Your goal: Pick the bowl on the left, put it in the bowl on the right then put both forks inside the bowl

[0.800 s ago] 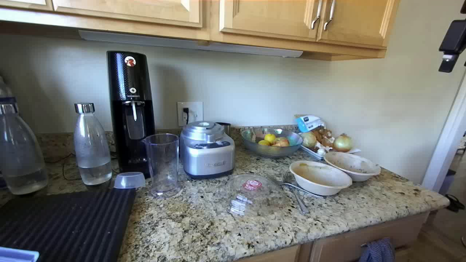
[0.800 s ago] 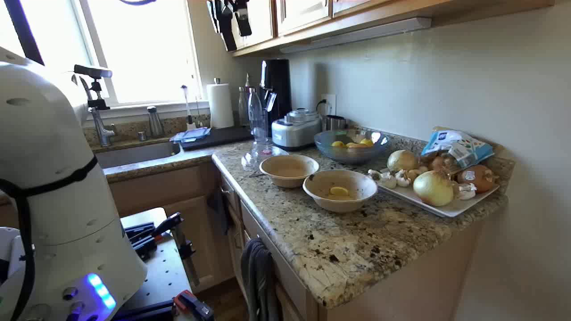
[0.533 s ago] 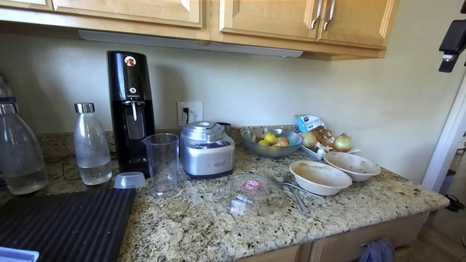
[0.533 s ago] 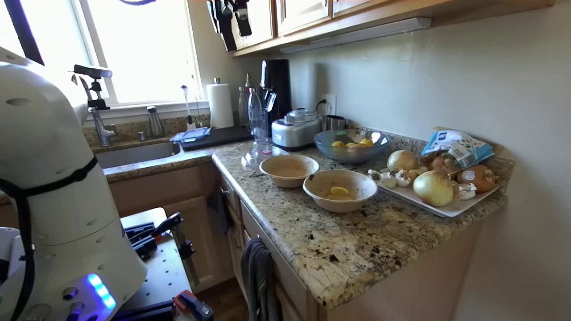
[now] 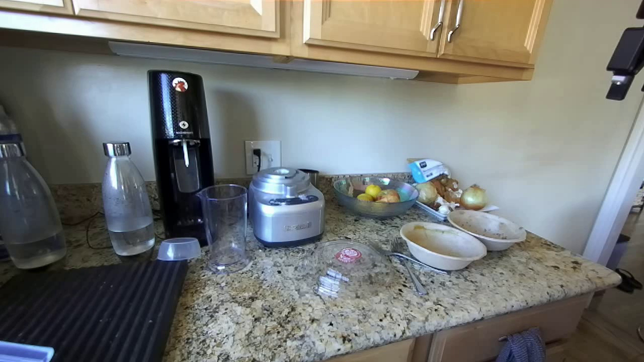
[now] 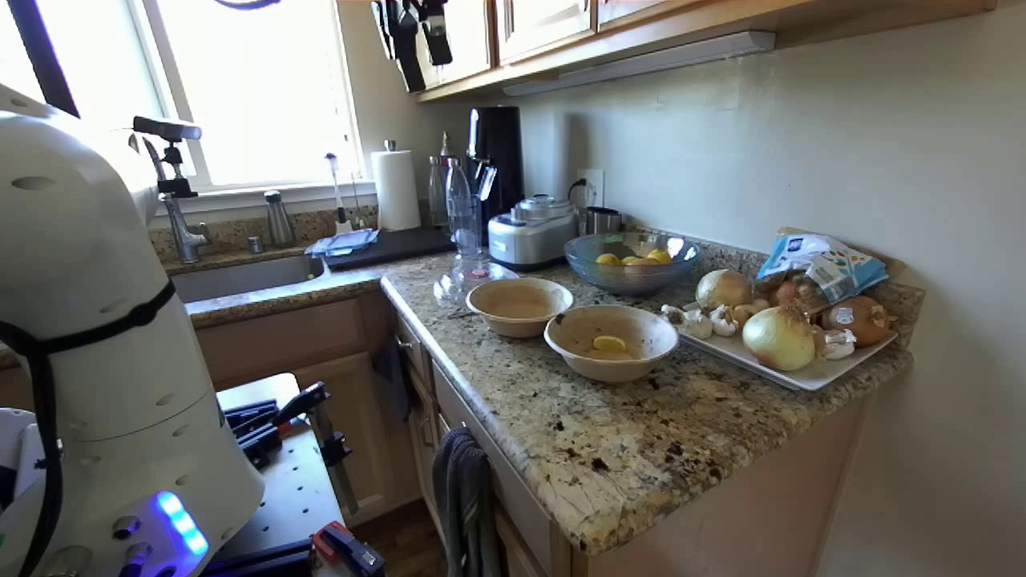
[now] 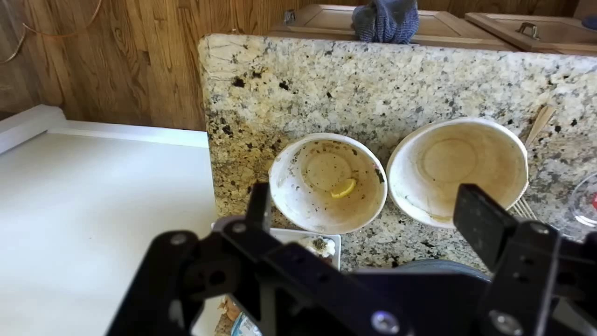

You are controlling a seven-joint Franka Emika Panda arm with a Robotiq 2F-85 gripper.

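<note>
bowl (image 6: 519,308), off-white, left in both exterior views: on worktop (image 6: 625,437), beside second bowl (image 7: 326,163) with lemon wedge (image 7: 343,188); whether rims touch, cannot tell. claw (image 7: 367,207): spread wide, nothing held. risk: claw lowered between rims could shove the neighbour; forks (image 5: 415,279) alongside could drag. exterior views against earlier: no visible change.

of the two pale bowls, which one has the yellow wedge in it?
The speckled bowl, nearer the onion tray: the yellow wedge lies inside, among dark flecks. The plainer bowl, nearer the forks, shows no wedge.
</note>
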